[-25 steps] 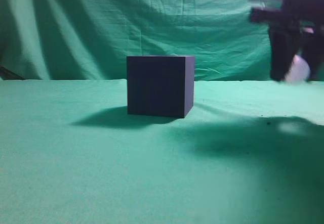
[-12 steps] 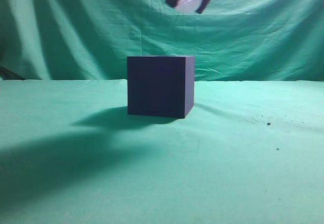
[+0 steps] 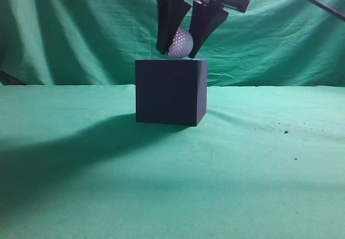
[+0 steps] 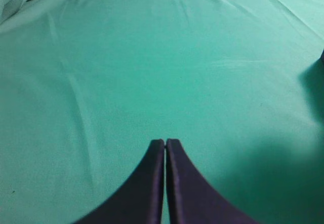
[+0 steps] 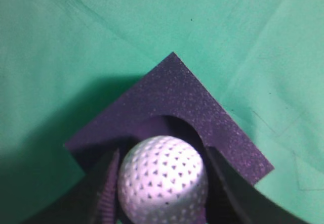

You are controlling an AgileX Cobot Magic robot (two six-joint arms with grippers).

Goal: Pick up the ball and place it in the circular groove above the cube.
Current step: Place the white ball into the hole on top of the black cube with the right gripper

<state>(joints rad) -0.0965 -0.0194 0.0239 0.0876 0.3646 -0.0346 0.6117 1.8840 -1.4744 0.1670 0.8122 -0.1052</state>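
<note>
The dark navy cube (image 3: 170, 91) stands on the green cloth at the middle of the exterior view. My right gripper (image 3: 178, 52) hangs just above its top, shut on the white dimpled ball (image 3: 180, 42). In the right wrist view the ball (image 5: 163, 179) sits between the two fingers, right over the circular groove (image 5: 177, 124) in the cube's top (image 5: 202, 102). Whether the ball touches the groove I cannot tell. My left gripper (image 4: 165, 142) is shut and empty over bare cloth, out of the exterior view.
Green cloth covers the table (image 3: 259, 185) and hangs as a backdrop (image 3: 81, 28). A few dark specks (image 3: 285, 132) lie on the cloth at the right. A broad arm shadow falls across the left foreground.
My right gripper has carried the ball from the far right, across and above the cube, then down to just over the cube's top. The cube has not moved.
</note>
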